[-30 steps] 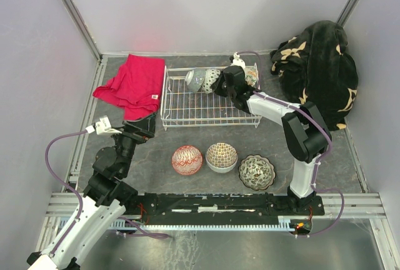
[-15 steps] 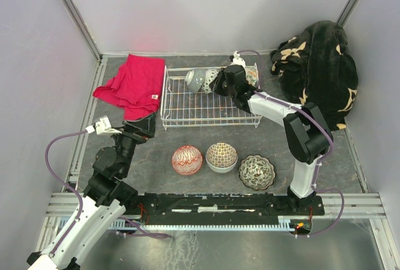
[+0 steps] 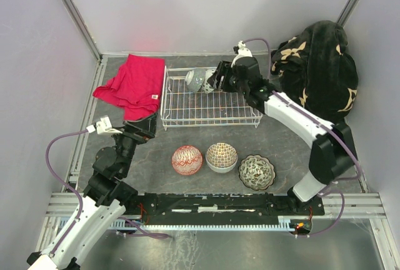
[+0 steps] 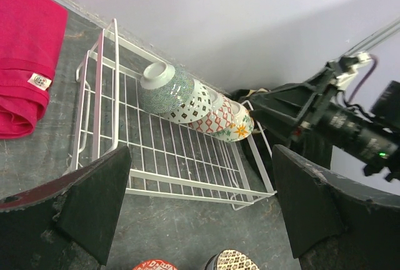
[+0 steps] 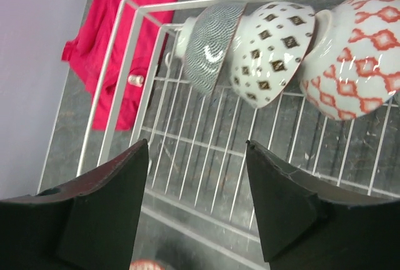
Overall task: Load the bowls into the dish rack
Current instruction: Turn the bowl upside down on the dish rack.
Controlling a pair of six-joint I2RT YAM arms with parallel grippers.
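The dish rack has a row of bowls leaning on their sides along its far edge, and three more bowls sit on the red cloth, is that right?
Not quite. The three bowls sit on the dark table in front of the dish rack, not on the red cloth beside it, as the top external view shows. The row of bowls leaning in the rack is right.

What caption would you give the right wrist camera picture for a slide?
Open right gripper above the dish rack, three patterned bowls leaning in a row, red cloth beside.
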